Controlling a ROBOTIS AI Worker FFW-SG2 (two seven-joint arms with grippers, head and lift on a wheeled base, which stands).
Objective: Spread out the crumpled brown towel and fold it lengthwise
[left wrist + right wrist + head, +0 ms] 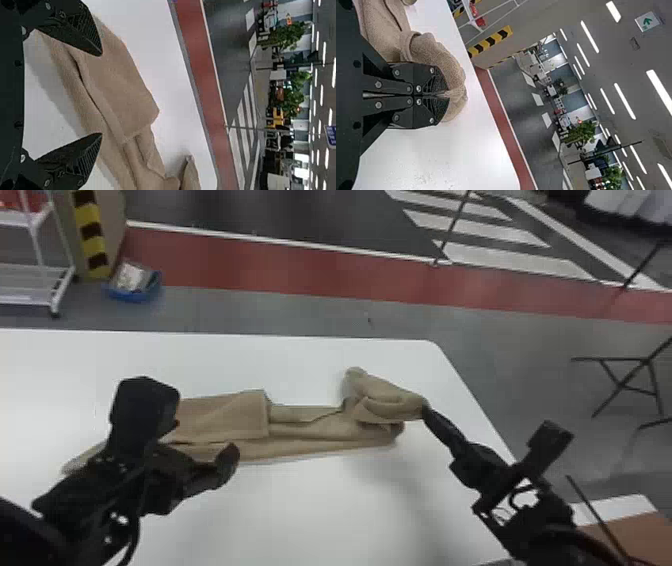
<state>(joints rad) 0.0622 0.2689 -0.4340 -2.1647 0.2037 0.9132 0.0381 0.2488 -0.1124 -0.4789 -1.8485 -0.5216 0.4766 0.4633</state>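
The towel (220,420) lies across the middle of the head view as a long, rumpled strip on the white counter (300,510). Its left part is a flatter panel with a straight right edge, lying over longer creases that run on to the right. Its right end is bunched and rolled over, with one tip pointing towards the counter's far edge.

The right gripper (426,409), right of centre, has its fingers closed on that bunched end; in the right wrist view they pinch a rounded fold of cloth. The left gripper (204,438), left of centre, is over the near side of the towel's left part. The left wrist view shows its fingers spread wide, with cloth between and beyond them and nothing pinched.

Past the counter, a red strip (280,267) crosses the floor. A white rack (42,255) and a blue bin (131,294) are at the upper left, and striped road markings (515,257) at the upper right
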